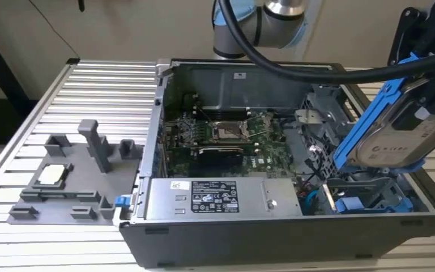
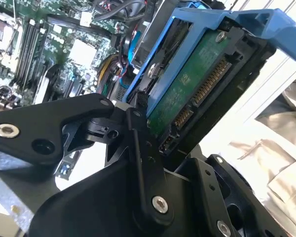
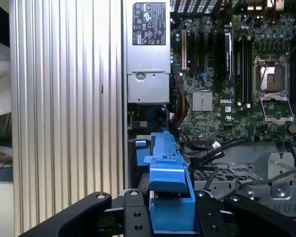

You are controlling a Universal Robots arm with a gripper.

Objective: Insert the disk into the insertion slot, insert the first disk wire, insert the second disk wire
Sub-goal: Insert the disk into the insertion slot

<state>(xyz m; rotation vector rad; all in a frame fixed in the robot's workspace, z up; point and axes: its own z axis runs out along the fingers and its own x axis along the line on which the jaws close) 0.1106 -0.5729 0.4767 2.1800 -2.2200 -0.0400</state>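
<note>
The disk (image 1: 397,136), a silver-grey drive in a bright blue carrier, hangs tilted above the right end of the open computer case. My gripper (image 1: 431,93) is shut on it from above. In the second wrist view the disk's green underside (image 2: 190,86) and its connector row show, with a black finger (image 2: 138,118) pressed on the carrier's edge. The first wrist view has the blue carrier (image 3: 166,170) between my fingers (image 3: 133,210). The insertion slot (image 1: 369,195), a grey cage with blue rails, lies directly below the disk. Loose cables (image 1: 310,164) lie in the case beside the cage.
A grey power-supply box (image 1: 206,198) runs along the case's near side, and the green board (image 1: 225,133) fills the case floor. A grey fixture tray (image 1: 66,175) with upright posts sits on the ribbed table (image 1: 89,85) at the exterior view's left.
</note>
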